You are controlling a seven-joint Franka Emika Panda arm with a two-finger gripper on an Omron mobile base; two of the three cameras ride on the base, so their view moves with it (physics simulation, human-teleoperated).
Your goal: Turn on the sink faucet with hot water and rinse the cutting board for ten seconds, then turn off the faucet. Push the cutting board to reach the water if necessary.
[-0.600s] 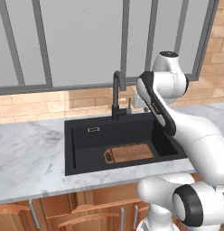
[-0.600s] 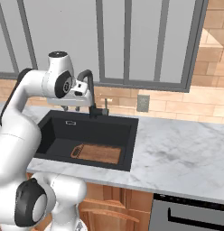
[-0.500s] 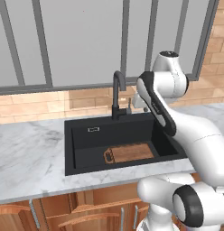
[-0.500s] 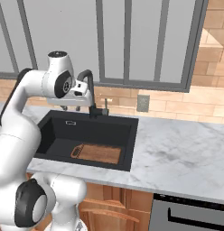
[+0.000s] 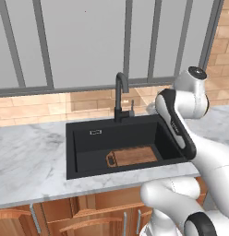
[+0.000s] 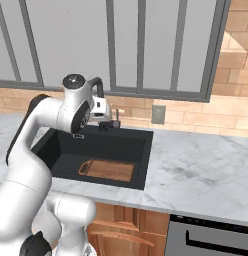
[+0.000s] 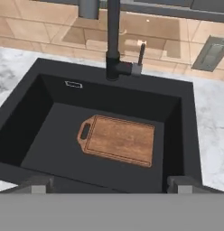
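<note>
The black sink (image 7: pixel 50 135) holds the brown cutting board (image 7: pixel 119 140), which lies flat right of the basin's middle with its handle hole to the left. No water runs from the black faucet (image 7: pixel 113 40), whose small lever (image 7: pixel 140 56) sticks up on its right side. My gripper (image 7: pixel 111 185) is open, with both fingertips (image 7: pixel 41 185) wide apart over the sink's near rim and nothing between them. In the right base view the gripper (image 6: pixel 107 124) hangs just in front of the faucet (image 6: pixel 99 84), above the sink (image 6: pixel 63 160) and board (image 6: pixel 108 170). The left base view shows faucet (image 5: pixel 120 94), sink (image 5: pixel 88 154) and board (image 5: pixel 133 156).
Marble counter (image 6: pixel 196 165) runs on both sides of the sink. A wall outlet (image 7: pixel 213 52) sits on the brick backsplash to the right of the faucet, under grey-framed window panes (image 5: pixel 88 41). A silver overflow plate (image 7: pixel 74 84) marks the sink's back wall.
The arm's upper joints have sunk and the hand has come down a little toward the faucet's base. Board and faucet have not moved.
</note>
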